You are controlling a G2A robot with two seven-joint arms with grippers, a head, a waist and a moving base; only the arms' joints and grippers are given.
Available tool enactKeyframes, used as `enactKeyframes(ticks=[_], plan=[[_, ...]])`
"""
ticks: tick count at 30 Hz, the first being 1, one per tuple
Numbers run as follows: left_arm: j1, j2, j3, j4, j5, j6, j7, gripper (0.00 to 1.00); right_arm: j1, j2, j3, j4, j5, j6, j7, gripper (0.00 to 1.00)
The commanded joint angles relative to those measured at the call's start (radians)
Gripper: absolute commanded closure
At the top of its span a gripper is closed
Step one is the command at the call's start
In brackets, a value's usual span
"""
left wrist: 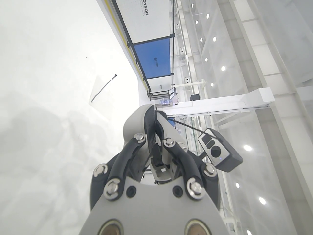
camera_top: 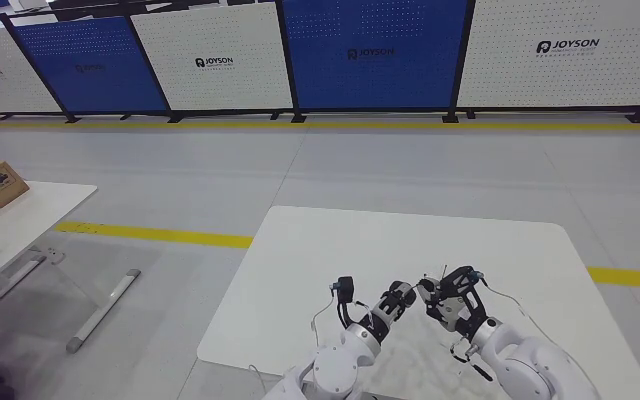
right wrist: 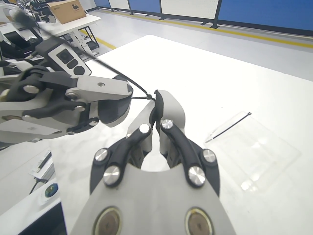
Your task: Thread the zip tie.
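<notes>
- Right jaws are pinched shut on the zip tie (right wrist: 137, 86) at its head; left jaws are closed on its strap just beside.
- It hangs above the counter's (right wrist: 220, 79) near edge. It looks light, springy and slick, so grip close to the tip.
- A spare tie (right wrist: 229, 126) lies on a clear tray (right wrist: 256, 152).

The zip tie (right wrist: 137, 87) above the white table (camera_top: 400, 250) is black, like a second tie (right wrist: 231, 125) on the table's clear tray (right wrist: 269, 152). Beyond the table run a yellow floor stripe (camera_top: 150, 234) and blue and white dotted panels (camera_top: 375, 50).
</notes>
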Motion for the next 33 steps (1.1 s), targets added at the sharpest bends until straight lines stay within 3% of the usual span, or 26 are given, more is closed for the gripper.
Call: enactKeyframes(ticks=[1,8,15,33], plan=[[0.0,0.0,0.001,0.0,0.0,-0.001,0.0,1.0,0.0,0.0,0.0,0.001,0.0,0.0,-0.001,1.0],[-0.001,0.0,0.004,0.002,0.001,-0.003,0.002,1.0,-0.001,0.002,0.001,0.003,0.003,0.0,0.0,1.0],[-0.001,-0.001,0.007,0.002,0.0,-0.008,0.014,1.0,-0.002,0.005,-0.004,0.0,-0.003,0.0,0.0,0.89],[-0.004,-0.001,0.004,0.006,-0.012,-0.015,0.026,1.0,-0.002,0.012,-0.018,-0.01,0.011,0.0,0.01,0.81]])
